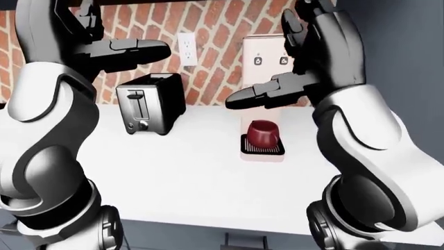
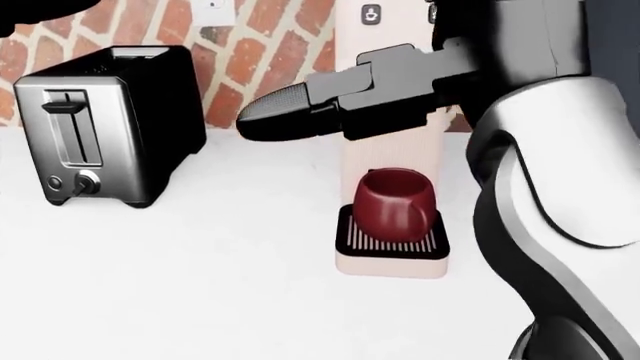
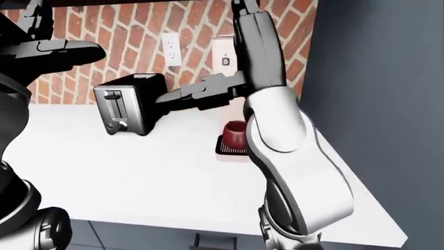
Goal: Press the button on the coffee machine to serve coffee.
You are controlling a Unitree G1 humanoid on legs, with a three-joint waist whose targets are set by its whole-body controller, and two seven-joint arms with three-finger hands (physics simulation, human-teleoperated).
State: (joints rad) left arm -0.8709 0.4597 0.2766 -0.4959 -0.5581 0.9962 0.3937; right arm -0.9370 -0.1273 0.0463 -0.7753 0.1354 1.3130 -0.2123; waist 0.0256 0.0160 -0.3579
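A pale pink coffee machine point(image 1: 267, 52) stands against the brick wall, with two small buttons point(image 1: 258, 61) side by side on its upper face. A dark red mug point(image 2: 395, 201) sits on its black drip tray point(image 2: 392, 241). My right hand point(image 1: 286, 58) is raised just before the machine's upper face, open, with its fingers point(image 1: 312, 26) pointing up over the right button and its thumb point(image 2: 290, 112) stretched left. I cannot tell whether it touches the machine. My left hand point(image 1: 121, 49) hovers open high at the left, above the toaster, holding nothing.
A black and silver toaster point(image 2: 105, 124) stands left of the machine on the white counter point(image 2: 200, 285). A wall outlet point(image 1: 185, 42) sits between them on the brick. A dark grey wall point(image 1: 406, 62) bounds the counter on the right.
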